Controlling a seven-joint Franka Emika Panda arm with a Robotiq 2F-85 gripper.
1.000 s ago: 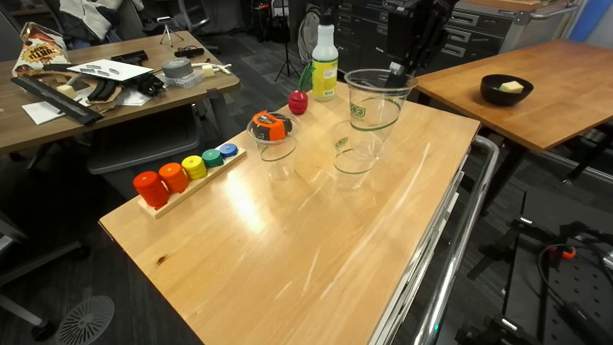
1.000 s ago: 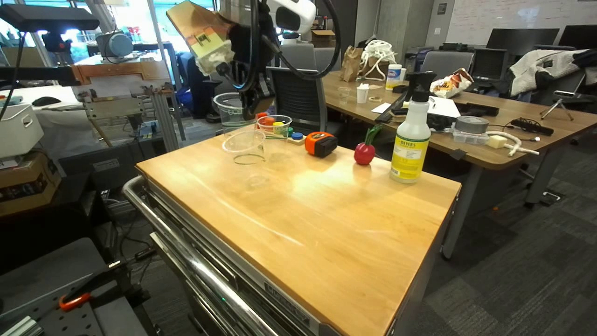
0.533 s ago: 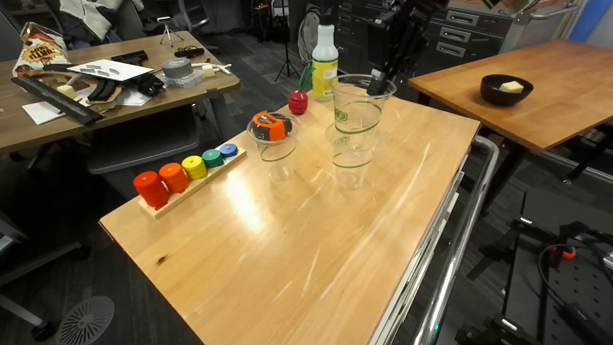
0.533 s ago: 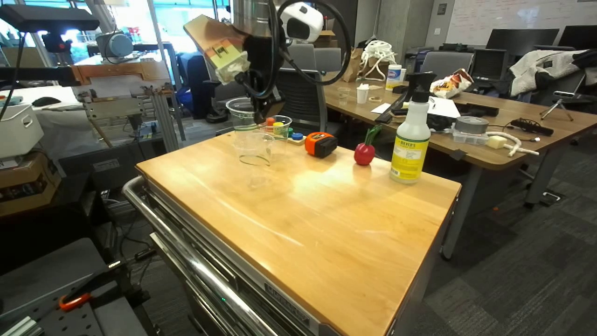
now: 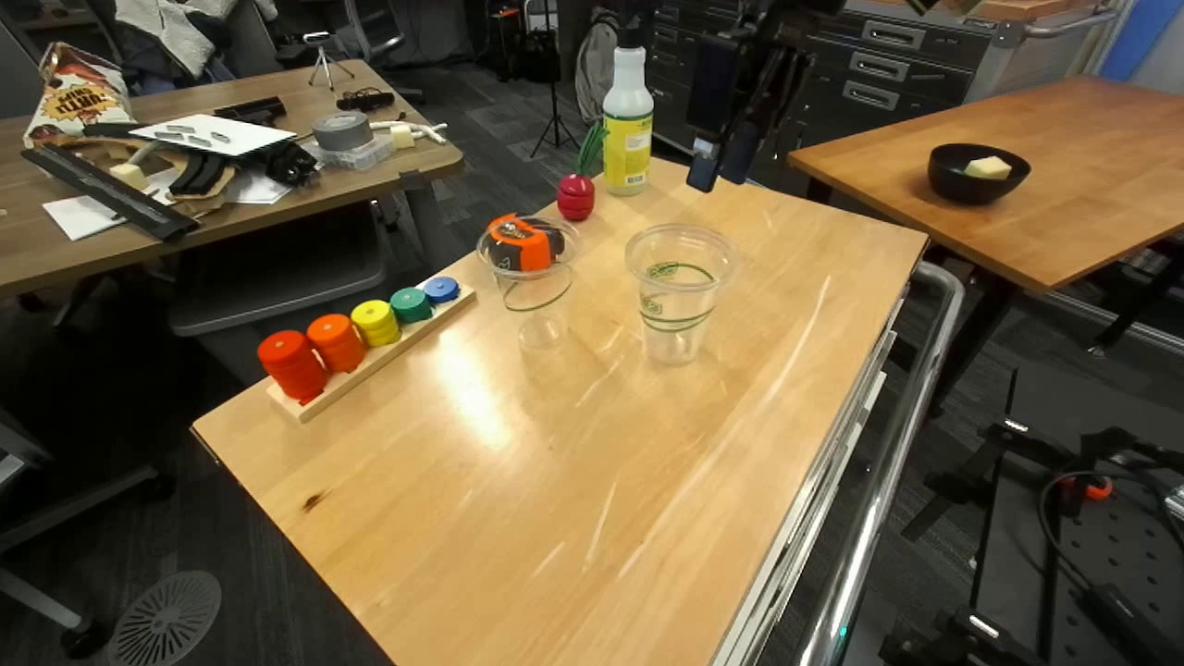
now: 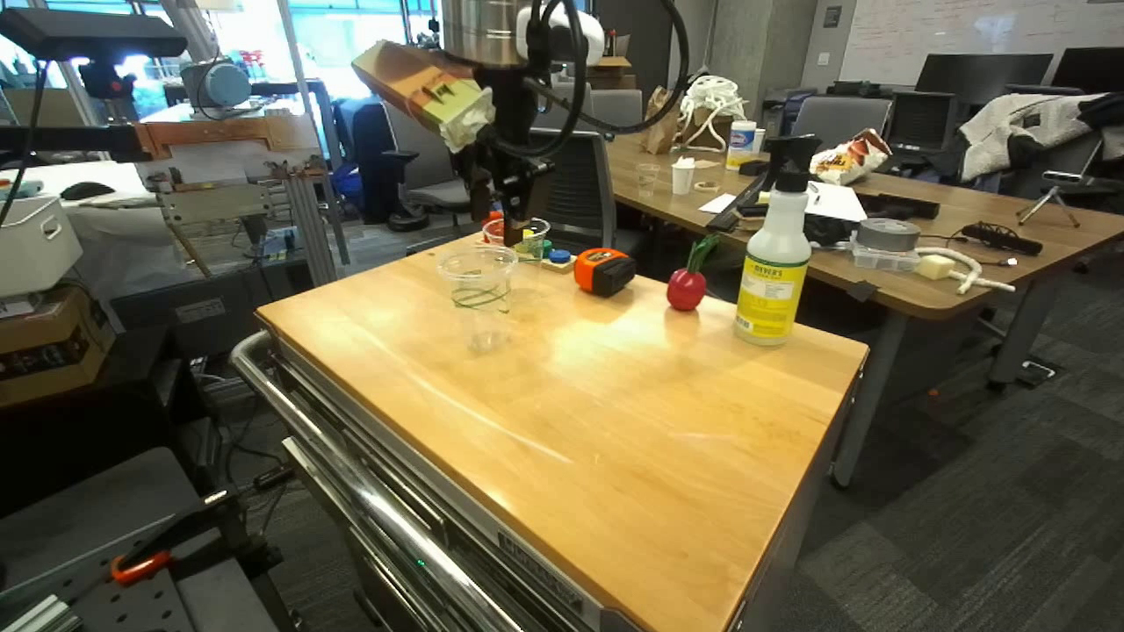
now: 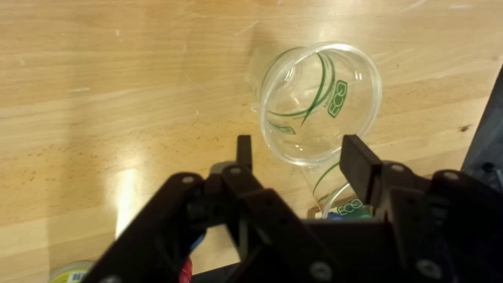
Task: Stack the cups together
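Two clear cups stand nested upright on the wooden table, seen as a doubled pair [image 5: 678,310] with two green bands in an exterior view; the nested pair [image 6: 479,294] shows in an exterior view as well. A single clear cup [image 5: 536,301] stands upright apart from them, beside the coloured pieces. My gripper [image 5: 720,166] hangs above the table with its fingers spread and nothing between them. In the wrist view the gripper [image 7: 296,151] is open over the near rim of the nested cups [image 7: 338,98]; the single cup [image 7: 326,181] lies partly hidden behind a finger.
A wooden rack [image 5: 370,342] of red, orange, yellow, green and blue pieces lies along the table's edge. An orange-black tape measure [image 6: 604,270], a red radish-like toy [image 6: 686,288] and a tall spray bottle [image 6: 773,272] with a yellow label stand on the table.
The cup my gripper held by its rim was lowered toward the standing cup, then let go, and has dropped inside it. The gripper opened and now hangs clear above the pair.
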